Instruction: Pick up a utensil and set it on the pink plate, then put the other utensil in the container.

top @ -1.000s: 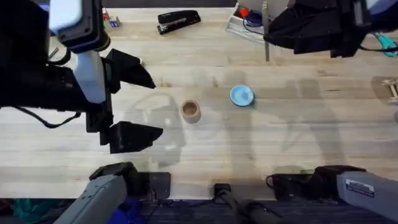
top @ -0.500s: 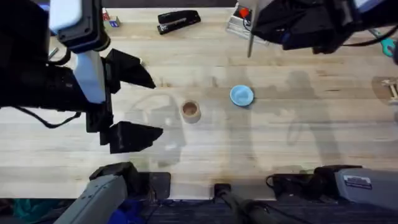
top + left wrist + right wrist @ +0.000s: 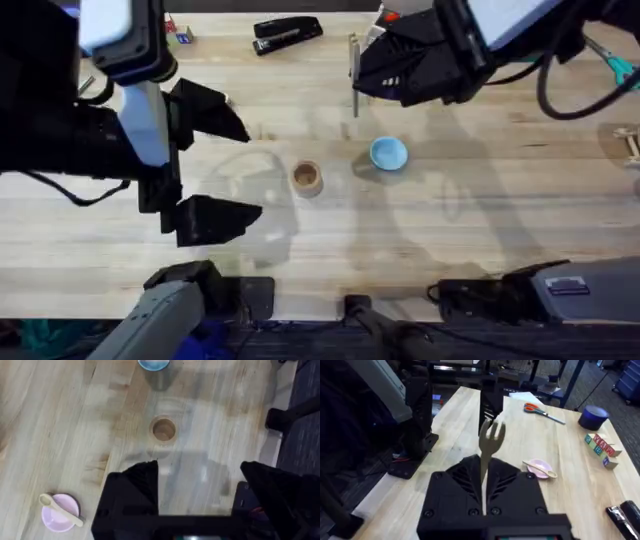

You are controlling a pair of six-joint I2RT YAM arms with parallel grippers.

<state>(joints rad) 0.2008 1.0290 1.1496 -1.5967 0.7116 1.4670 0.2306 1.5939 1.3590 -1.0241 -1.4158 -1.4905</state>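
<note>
**Fork held aloft, spoon on pink plate**

The right claw [image 3: 484,487] is clamped on the wooden fork [image 3: 490,442], tines pointing away, above the surface [image 3: 450,220] near the light blue plate [image 3: 388,153]. The left claw [image 3: 200,485] hangs spread wide, holding nothing. The tan container [image 3: 306,178] stands beside the blue plate. A wooden spoon [image 3: 61,509] lies across the pink plate [image 3: 57,515].

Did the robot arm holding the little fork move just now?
Yes. The right gripper, shut on the fork, swung leftward along the table's far side, from right of the blue plate to just left of it.
</note>
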